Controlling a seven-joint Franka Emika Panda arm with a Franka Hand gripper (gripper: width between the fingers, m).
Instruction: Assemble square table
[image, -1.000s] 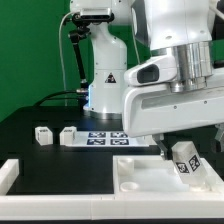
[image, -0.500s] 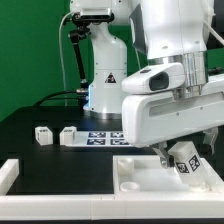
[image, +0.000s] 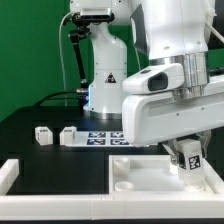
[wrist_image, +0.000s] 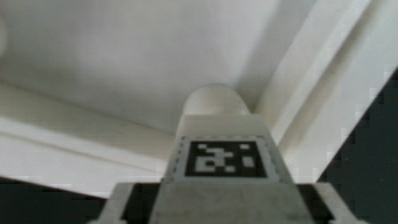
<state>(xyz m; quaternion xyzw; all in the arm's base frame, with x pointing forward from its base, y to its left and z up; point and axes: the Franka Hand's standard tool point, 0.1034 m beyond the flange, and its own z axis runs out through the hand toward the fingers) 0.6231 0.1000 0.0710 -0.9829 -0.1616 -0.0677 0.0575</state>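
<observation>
At the exterior view's right, on the tabletop slab (image: 135, 176), a leg (image: 187, 160) stands upright, the fingers of the gripper (image: 185, 153) clamped on it — light, stiff, slick plastic, we judge; its flat sides give the best hold.

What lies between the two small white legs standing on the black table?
Nothing. The exterior view shows only bare black table between the leg on that view's left and the second leg.
</observation>
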